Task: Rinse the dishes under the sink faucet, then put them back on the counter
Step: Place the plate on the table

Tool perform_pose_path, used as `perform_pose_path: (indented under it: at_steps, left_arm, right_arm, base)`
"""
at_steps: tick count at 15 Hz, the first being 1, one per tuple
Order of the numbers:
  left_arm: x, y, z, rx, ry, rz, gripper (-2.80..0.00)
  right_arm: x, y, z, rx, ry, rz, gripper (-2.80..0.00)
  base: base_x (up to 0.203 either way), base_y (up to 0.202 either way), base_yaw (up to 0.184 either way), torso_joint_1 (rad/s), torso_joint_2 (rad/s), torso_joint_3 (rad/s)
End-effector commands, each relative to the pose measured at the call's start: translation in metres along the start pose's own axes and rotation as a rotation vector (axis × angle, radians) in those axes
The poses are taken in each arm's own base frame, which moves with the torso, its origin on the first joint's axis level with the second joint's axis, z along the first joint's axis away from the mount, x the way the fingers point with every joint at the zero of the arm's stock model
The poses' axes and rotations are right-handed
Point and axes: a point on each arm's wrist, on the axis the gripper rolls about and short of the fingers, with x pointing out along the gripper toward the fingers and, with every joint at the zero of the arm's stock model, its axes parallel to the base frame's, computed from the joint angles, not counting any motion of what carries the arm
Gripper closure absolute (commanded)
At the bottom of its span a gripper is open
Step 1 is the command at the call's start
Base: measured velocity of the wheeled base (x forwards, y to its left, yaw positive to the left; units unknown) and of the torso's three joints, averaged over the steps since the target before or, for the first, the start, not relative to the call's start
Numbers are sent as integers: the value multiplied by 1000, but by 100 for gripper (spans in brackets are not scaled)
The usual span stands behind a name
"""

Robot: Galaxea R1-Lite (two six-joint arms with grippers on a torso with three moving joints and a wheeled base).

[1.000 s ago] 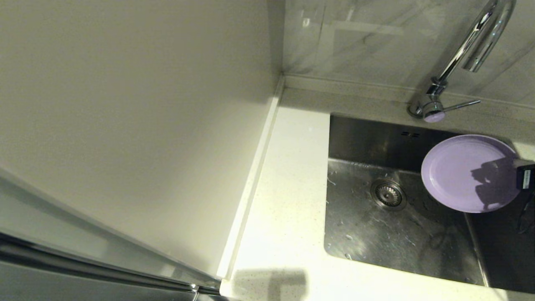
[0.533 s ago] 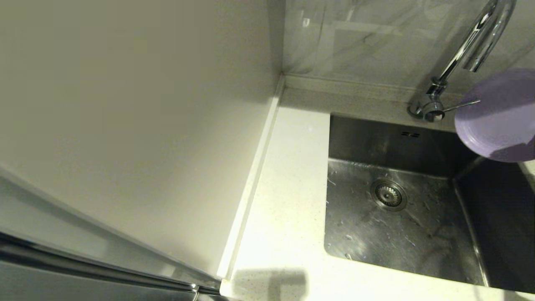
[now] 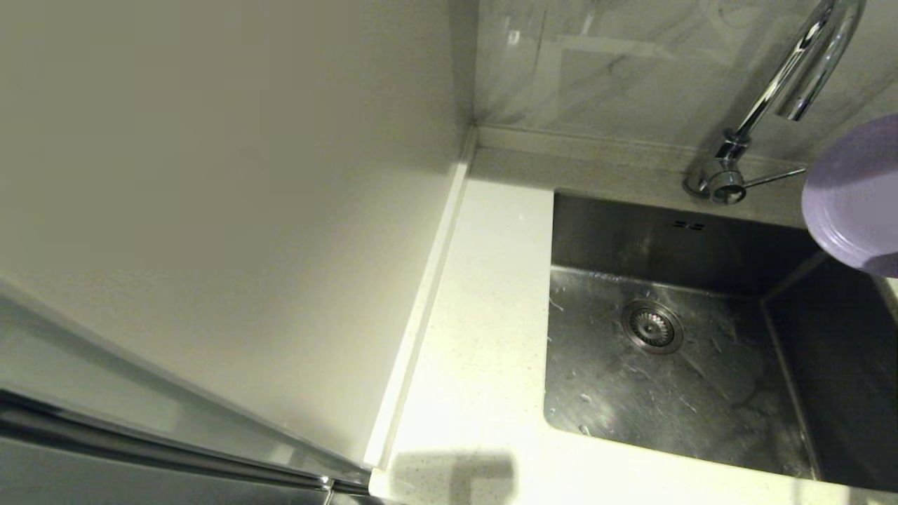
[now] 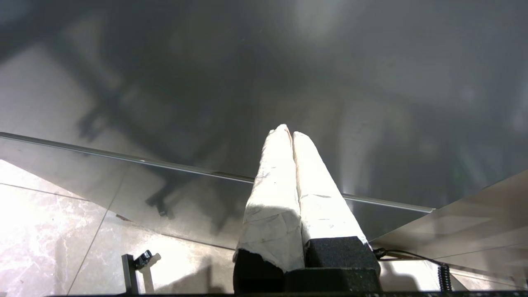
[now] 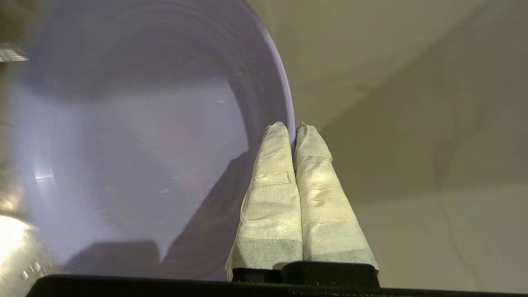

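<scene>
The lilac plate (image 3: 856, 196) hangs tilted at the head view's right edge, above the sink's right side and just right of the chrome faucet (image 3: 786, 77). In the right wrist view my right gripper (image 5: 293, 128) is shut on the plate's (image 5: 136, 156) rim, one wrapped finger on each face. The steel sink (image 3: 673, 393) lies below with its drain strainer (image 3: 651, 325) and nothing in it. My left gripper (image 4: 289, 132) is shut on nothing, parked low, away from the sink. The pink and blue-green bowls are out of view.
The white speckled counter (image 3: 484, 330) runs left of the sink, bounded by a raised edge strip (image 3: 421, 308) and a cream wall panel (image 3: 224, 210). The faucet's thin lever (image 3: 772, 177) points right, close under the plate. A marbled wall (image 3: 617, 70) stands behind.
The plate has been lifted out of the sink and carried up and to the right, from over the basin to beside the faucet at the view's edge. The left arm has not moved.
</scene>
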Motion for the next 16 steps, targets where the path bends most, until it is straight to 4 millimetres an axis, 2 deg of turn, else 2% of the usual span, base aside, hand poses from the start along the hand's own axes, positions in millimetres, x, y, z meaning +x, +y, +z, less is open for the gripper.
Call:
perform_pose_path:
  at_steps: [1,8,11,16]
  left_arm:
    - [0,0,-1,0,2,0,0]
    - [0,0,-1,0,3,0,0]
    - [0,0,-1,0,3,0,0]
    - [0,0,-1,1,3,0,0]
  right_arm:
    - [-6,-5,-10,-39,52,-40,0]
    - [-12,-20,-37,-44,305,-254,0]
    - [-19,-34,-39,56,324,-330,0]
    - [-35,-47,-48,339,507,-407,0]
  base:
    - [0,0,0,0,0,0]
    - [0,0,0,0,0,0]
    - [0,0,0,0,0,0]
    - [0,0,0,0,0,0]
